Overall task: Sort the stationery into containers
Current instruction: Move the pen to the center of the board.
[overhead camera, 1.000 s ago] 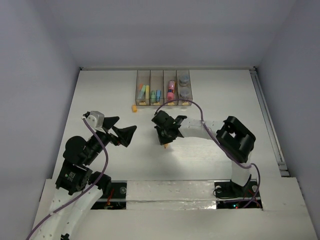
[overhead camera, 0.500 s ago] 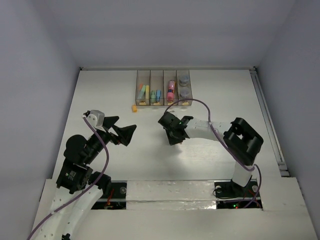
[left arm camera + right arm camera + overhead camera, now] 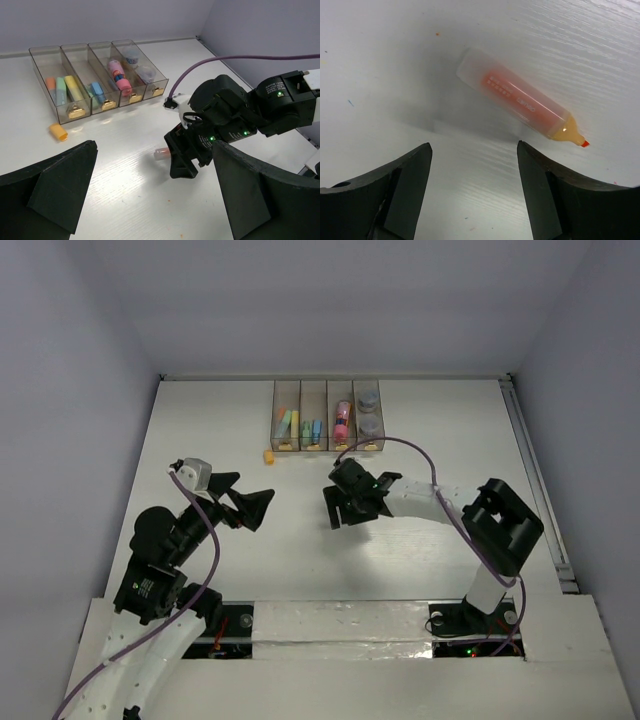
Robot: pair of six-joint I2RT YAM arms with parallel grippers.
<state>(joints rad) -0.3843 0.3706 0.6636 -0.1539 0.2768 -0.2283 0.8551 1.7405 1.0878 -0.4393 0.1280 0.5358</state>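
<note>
An uncapped orange marker lies flat on the table, its tip pointing right in the right wrist view. My right gripper hangs open just above it, with nothing between its fingers. From the left wrist only the marker's end shows beside the right gripper. My left gripper is open and empty to the left, off the table. The containers stand in a row at the back. They hold coloured markers, a pink one and round grey-blue pieces.
A loose orange cap lies on the table just left of the containers' near end, also seen as the orange cap from the left wrist. The right arm's purple cable arcs over the table.
My right gripper has gone from shut to open, and the orange marker now lies on the table below it. The right arm has shifted slightly right. The left arm is unchanged.
</note>
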